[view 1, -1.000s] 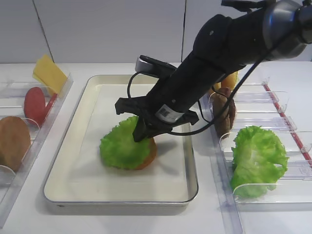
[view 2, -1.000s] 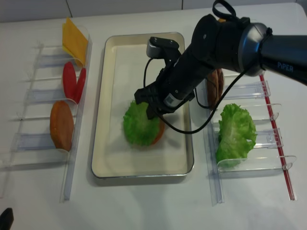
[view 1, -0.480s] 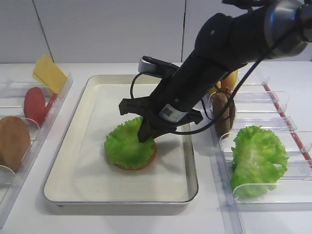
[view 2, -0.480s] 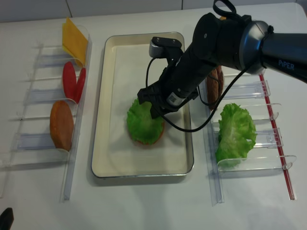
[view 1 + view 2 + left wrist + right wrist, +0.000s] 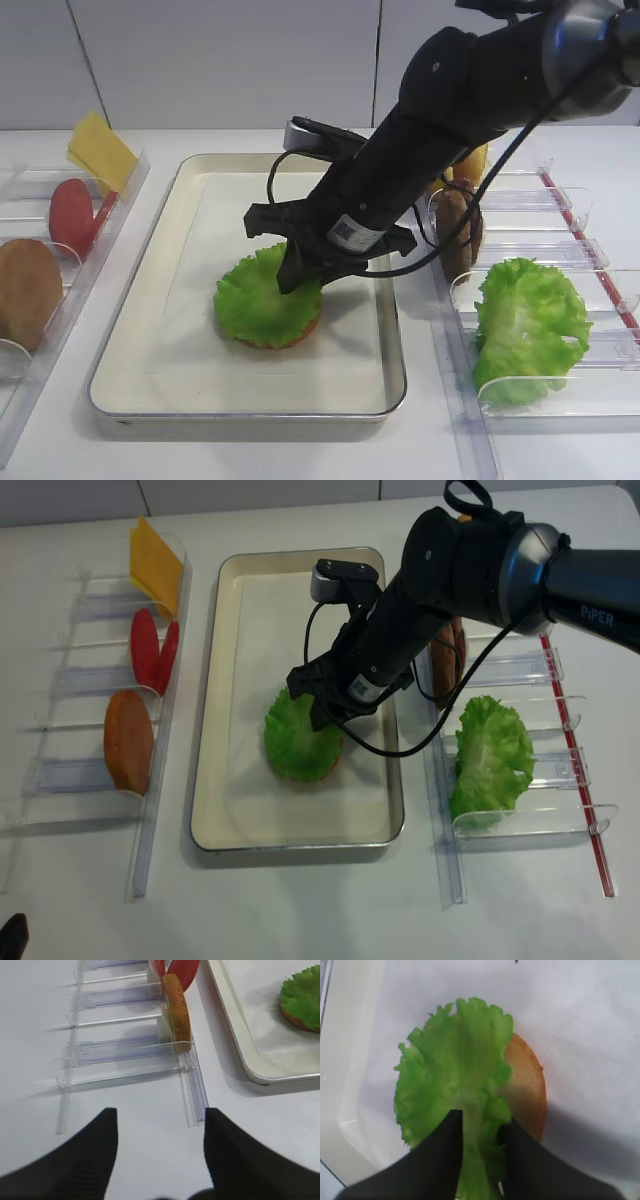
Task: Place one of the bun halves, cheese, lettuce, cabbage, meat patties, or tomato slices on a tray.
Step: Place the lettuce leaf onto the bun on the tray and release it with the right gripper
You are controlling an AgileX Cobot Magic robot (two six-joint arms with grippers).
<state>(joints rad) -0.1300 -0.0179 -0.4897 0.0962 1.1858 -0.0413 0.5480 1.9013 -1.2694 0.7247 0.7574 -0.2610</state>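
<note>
A frilly bright-green lettuce [image 5: 262,305] lies flat on a bun half [image 5: 527,1090] in the middle of the silver tray [image 5: 190,260]. My right gripper [image 5: 482,1122] reaches down at the lettuce's right rim, open a little, with the leaf's edge lying between its black fingers [image 5: 445,1145]. From above, the right gripper [image 5: 318,715] stands over the lettuce [image 5: 298,742]. My left gripper [image 5: 160,1110] hangs open over bare table with nothing in it. In the left wrist view the lettuce [image 5: 302,995] shows at the far right.
The left clear rack holds cheese [image 5: 155,555], tomato slices [image 5: 150,650] and another bun half [image 5: 128,740]. The right rack holds meat patties [image 5: 450,655] and a bulky cabbage leaf [image 5: 490,755]. The right arm's bulk spans the tray's right rim [image 5: 398,780].
The lettuce came down from a tilt and now lies flat on the bun half. The right gripper's fingers have parted slightly around its edge. The left arm has not moved.
</note>
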